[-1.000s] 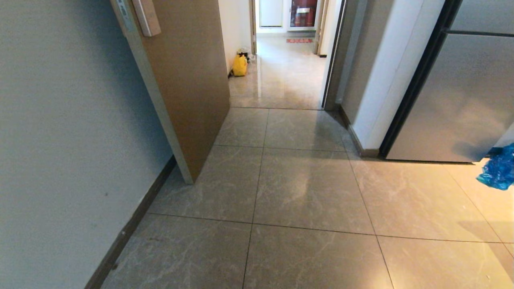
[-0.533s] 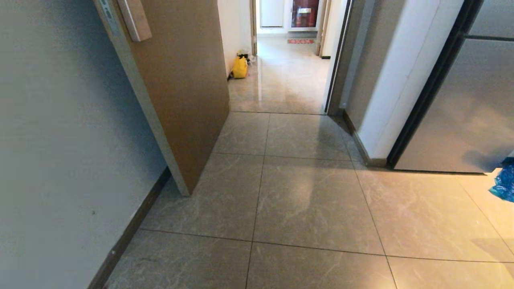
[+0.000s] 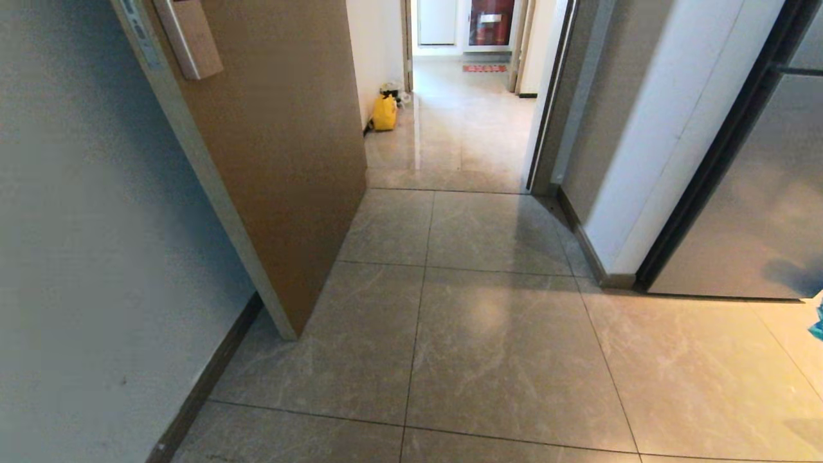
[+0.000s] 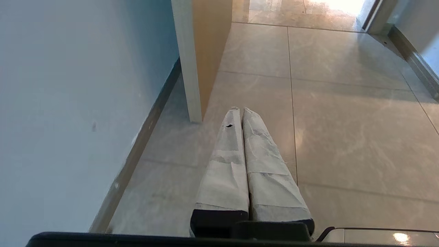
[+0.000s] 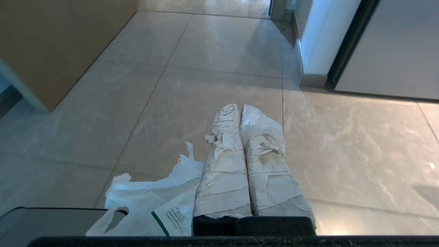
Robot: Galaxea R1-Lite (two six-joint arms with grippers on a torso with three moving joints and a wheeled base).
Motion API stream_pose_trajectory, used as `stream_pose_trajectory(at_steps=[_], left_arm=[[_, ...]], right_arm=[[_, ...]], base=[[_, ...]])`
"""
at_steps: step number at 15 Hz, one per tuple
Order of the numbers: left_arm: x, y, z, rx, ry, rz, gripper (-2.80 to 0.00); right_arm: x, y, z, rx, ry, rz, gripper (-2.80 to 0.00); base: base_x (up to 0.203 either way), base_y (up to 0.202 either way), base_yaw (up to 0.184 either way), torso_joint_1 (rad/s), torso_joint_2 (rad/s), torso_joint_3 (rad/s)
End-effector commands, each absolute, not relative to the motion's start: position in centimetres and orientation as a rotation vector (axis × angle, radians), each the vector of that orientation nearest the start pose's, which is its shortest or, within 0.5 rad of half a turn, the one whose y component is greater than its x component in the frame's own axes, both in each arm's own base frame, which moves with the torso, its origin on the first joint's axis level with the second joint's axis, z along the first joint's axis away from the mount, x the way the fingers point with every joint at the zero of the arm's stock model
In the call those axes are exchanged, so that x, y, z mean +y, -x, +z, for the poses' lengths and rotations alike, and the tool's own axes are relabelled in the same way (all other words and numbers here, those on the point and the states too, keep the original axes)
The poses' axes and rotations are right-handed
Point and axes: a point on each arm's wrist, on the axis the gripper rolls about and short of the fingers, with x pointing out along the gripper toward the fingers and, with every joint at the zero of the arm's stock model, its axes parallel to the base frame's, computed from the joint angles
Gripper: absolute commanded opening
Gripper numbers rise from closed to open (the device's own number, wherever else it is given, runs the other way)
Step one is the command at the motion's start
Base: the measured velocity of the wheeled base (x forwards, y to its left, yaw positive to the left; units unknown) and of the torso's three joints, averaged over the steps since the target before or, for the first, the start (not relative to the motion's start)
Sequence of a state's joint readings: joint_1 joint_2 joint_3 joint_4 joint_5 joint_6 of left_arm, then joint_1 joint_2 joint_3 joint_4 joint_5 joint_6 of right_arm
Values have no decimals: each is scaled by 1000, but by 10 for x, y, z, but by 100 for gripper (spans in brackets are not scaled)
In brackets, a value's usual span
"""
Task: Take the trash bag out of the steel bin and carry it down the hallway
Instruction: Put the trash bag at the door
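Right pincer (image 5: 240, 109) pressed together, white trash bag (image 5: 151, 206) bunched beside its base; grip unclear. Left pincer (image 4: 239, 111) pressed together, empty, above floor tiles (image 4: 343, 137).

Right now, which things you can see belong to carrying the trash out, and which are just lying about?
Job:
- trash bag, white with green print, beside the shut right gripper
- hallway beyond the open door

Lying about:
- yellow bag by the hallway wall
- blue plastic at the head view's right edge
- left gripper, shut, empty

open brown door (image 3: 283, 167) beside grey wall (image 3: 83, 244), tiled floor (image 3: 501, 347).
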State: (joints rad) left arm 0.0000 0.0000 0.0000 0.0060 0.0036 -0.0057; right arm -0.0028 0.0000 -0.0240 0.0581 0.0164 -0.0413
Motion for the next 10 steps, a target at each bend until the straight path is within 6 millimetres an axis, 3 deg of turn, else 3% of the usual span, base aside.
stream_pose_trajectory(at_steps=[1,10], left_arm=[[0,23,75,6,6,5,-280],[0,23,75,7,8,5,-280]], right_arm=[[0,25,76,34,41,16,-280],[0,25,76,37,41,15,-280]], base=[[195,0,1,2,3,7],[193,0,1,2,3,3]])
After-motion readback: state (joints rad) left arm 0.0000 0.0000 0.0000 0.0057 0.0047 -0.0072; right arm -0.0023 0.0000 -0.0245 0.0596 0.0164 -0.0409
